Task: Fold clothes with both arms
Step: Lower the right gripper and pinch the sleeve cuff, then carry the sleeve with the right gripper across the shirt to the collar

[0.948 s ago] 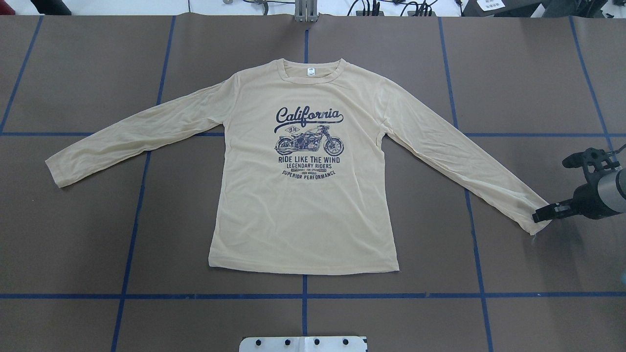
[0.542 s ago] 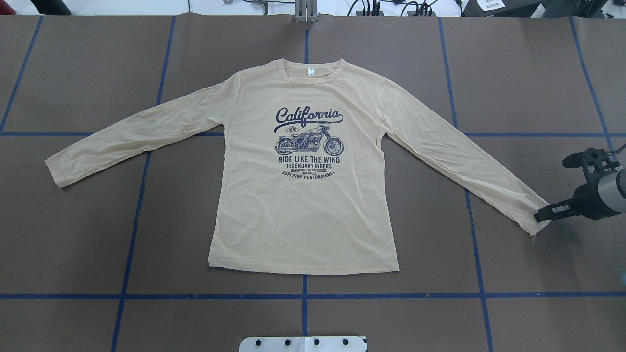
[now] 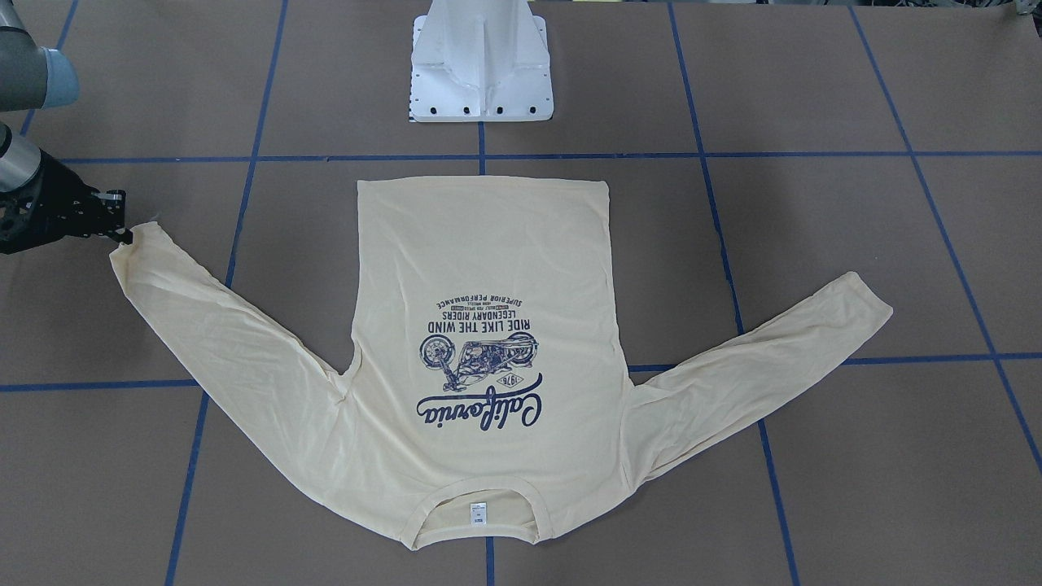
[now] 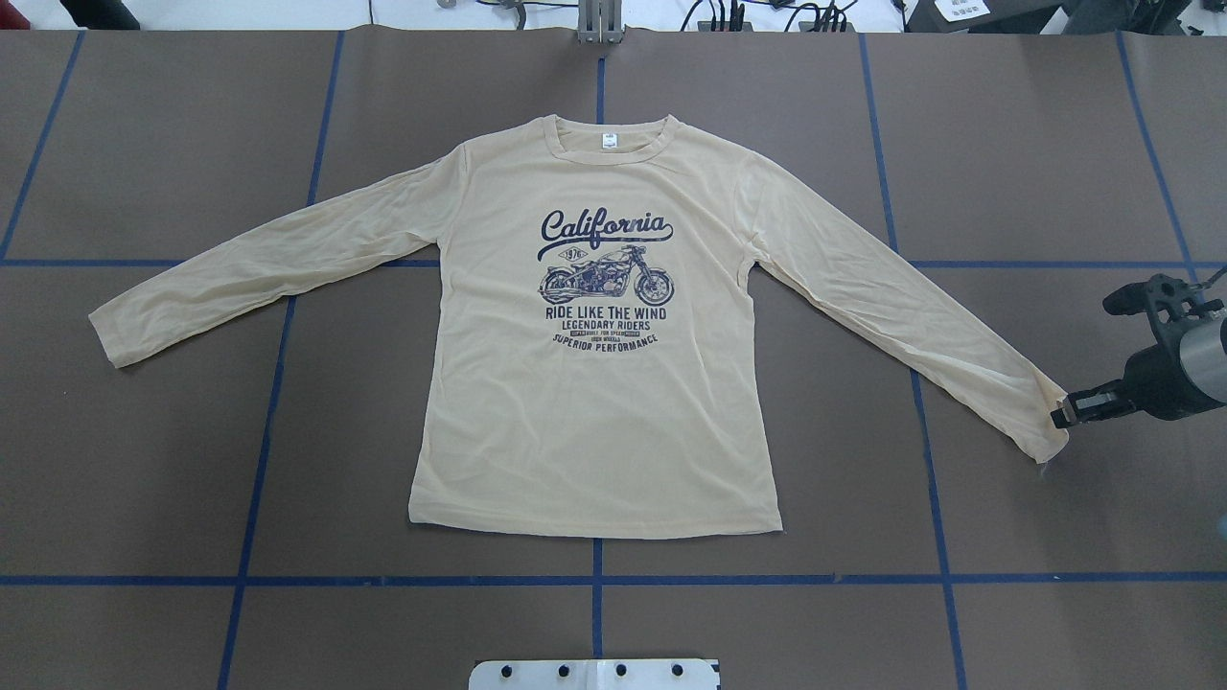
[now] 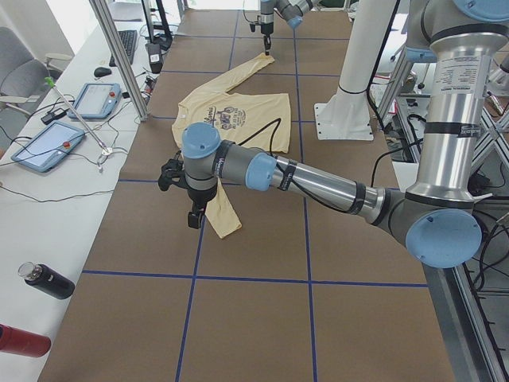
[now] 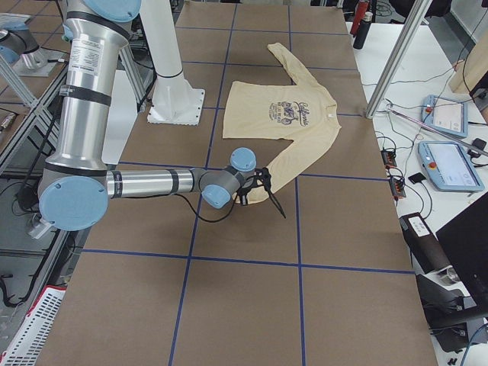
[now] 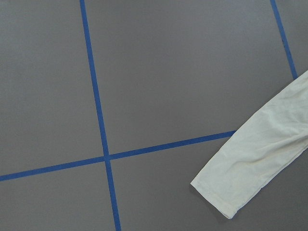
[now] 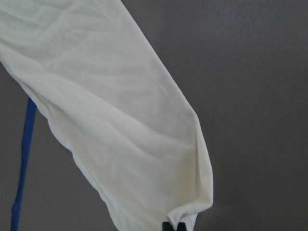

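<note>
The clothes are one cream-yellow long-sleeved T-shirt (image 4: 594, 422) lying flat with its navy print up, collar at the far side and both sleeves spread out. My right gripper (image 4: 1059, 417) is at the right cuff (image 4: 1040, 426). It is shut on the cuff's corner, and the cloth gathers at its black tips (image 8: 173, 226). From the front, the same gripper (image 3: 122, 234) touches the sleeve end. My left gripper (image 5: 193, 216) hangs beside the left cuff (image 5: 225, 227), and I cannot tell whether it is open. The left wrist view holds only that sleeve (image 7: 255, 168).
Blue tape lines (image 4: 594, 580) grid the brown table. The white pedestal base (image 3: 480, 65) stands at the near edge behind the shirt's hem. Off the table's far side are tablets (image 5: 48, 143), bottles (image 5: 48, 280) and a metal post (image 5: 119, 56).
My right gripper has shifted a little toward the table's far side, and the cuff's corner has bunched up at its tips. The rest of the shirt lies as before.
</note>
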Robot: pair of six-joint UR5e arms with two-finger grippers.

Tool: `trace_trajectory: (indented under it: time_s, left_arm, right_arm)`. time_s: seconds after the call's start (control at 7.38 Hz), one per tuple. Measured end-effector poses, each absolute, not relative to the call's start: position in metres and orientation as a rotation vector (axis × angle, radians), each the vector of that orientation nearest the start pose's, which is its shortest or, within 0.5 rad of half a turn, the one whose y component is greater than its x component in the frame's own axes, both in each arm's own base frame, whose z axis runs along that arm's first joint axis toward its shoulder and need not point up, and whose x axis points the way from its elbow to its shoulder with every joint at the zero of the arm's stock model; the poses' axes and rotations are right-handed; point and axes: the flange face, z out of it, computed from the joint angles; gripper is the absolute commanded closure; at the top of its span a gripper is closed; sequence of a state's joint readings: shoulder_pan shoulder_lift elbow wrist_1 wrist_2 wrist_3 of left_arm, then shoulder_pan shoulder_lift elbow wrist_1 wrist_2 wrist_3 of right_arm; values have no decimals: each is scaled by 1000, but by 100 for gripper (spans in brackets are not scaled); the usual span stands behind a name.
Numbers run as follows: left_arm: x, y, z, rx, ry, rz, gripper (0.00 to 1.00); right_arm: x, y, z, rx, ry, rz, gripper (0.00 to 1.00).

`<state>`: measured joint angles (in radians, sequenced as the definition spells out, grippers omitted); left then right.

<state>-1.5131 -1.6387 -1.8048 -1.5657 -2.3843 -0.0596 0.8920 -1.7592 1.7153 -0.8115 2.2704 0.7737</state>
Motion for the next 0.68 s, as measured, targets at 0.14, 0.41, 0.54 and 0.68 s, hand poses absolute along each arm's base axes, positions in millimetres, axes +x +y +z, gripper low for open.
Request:
trace_trajectory:
  time_s: [0.14, 0.41, 0.54, 0.68]
  left_arm:
    - [-30, -521, 505, 231, 831, 120, 0]
    - [-30, -522, 503, 233, 837, 123, 0]
    - [-29, -522, 503, 234, 838, 123, 0]
    - [-29, -524, 503, 234, 839, 123, 0]
  right_arm:
    - [-220, -385, 588, 70, -955, -161, 100]
    - [-220, -388, 582, 77, -965, -155, 100]
    - [-222, -396, 567, 80, -994, -142, 100]
    - [-226, -411, 540, 81, -1050, -123, 100]
